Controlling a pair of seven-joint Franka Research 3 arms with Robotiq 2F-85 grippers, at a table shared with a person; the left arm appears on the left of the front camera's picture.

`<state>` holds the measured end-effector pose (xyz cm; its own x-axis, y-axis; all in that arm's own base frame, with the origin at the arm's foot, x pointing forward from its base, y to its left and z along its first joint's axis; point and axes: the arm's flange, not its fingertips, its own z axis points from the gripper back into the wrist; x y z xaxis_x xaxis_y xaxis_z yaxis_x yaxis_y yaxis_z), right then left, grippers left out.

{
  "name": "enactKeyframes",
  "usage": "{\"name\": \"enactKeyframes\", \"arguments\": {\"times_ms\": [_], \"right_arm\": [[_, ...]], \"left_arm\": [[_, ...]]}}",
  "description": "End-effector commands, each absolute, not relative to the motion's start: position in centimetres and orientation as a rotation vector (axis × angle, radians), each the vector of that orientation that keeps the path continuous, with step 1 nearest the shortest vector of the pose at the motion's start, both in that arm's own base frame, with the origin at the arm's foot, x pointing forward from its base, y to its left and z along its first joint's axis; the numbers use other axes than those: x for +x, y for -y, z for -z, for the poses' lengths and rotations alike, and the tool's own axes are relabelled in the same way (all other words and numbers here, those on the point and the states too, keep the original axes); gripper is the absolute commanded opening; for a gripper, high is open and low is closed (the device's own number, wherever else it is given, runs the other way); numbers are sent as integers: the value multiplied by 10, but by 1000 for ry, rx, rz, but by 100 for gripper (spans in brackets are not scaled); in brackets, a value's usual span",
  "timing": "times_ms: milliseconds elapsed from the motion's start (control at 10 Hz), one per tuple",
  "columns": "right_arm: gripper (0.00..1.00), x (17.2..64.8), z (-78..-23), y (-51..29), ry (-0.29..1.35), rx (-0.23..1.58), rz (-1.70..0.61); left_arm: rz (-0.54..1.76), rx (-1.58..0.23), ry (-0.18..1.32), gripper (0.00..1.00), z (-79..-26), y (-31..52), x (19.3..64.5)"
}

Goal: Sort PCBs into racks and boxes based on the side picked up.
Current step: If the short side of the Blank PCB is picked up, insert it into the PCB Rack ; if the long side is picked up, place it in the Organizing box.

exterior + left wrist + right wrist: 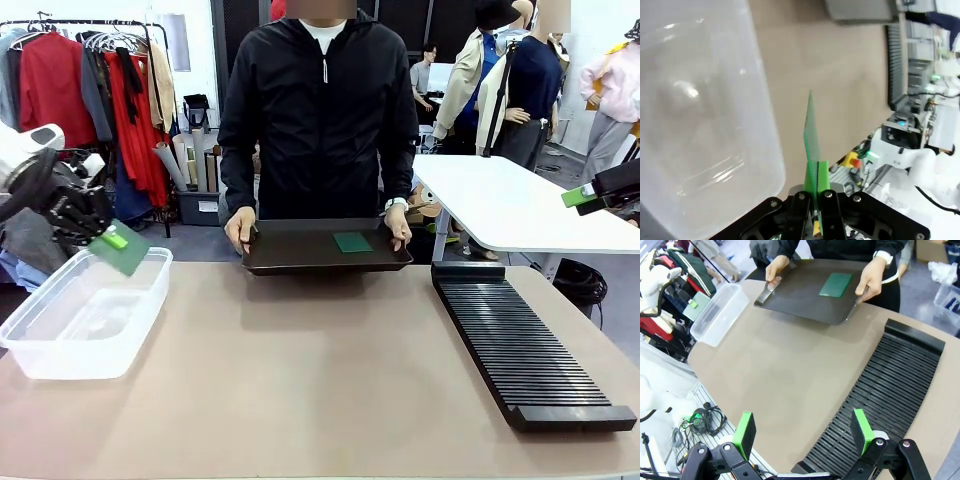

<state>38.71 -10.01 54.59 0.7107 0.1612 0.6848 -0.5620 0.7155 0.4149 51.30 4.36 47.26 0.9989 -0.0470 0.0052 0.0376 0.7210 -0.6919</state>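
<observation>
Zero sorted: first PCB (128, 253) pinched in left claw (112, 241) at box (90, 355) edge; second PCB (352, 241) on tray (300, 265) beyond box; right claw (803, 432) wide.

Tan table (320, 400), plain matte top. Clear tub (90, 355) stands on it near the left edge. Long black slotted rack (520, 350) lies flat along the right side, well apart from the tub. Dark tray (300, 252) at the far edge; contact with the top unclear.
</observation>
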Motion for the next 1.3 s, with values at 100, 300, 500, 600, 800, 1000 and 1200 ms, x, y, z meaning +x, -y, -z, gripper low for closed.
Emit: {"name": "enactKeyframes", "arguments": {"times_ms": [100, 300, 500, 600, 800, 1000, 1200], "right_arm": [[100, 388, -546, 99, 682, 659, -432], [100, 388, -546, 99, 682, 659, -432], [100, 388, -546, 99, 682, 659, -432], [100, 388, -546, 99, 682, 659, -432], [100, 388, -546, 99, 682, 659, -432], [100, 388, -546, 99, 682, 659, -432], [100, 388, -546, 99, 682, 659, -432]], "left_arm": [[71, -563, -150, 0, -486, -47, 509], [108, -503, -157, 0, -494, -48, 515], [174, -413, -121, 0, -498, -47, 521], [203, -393, -77, 0, -498, -43, 525], [203, -343, -40, 0, -491, -41, 532], [193, -322, 3, 0, -479, -41, 538], [207, -348, 19, 0, -463, -40, 546]]}}
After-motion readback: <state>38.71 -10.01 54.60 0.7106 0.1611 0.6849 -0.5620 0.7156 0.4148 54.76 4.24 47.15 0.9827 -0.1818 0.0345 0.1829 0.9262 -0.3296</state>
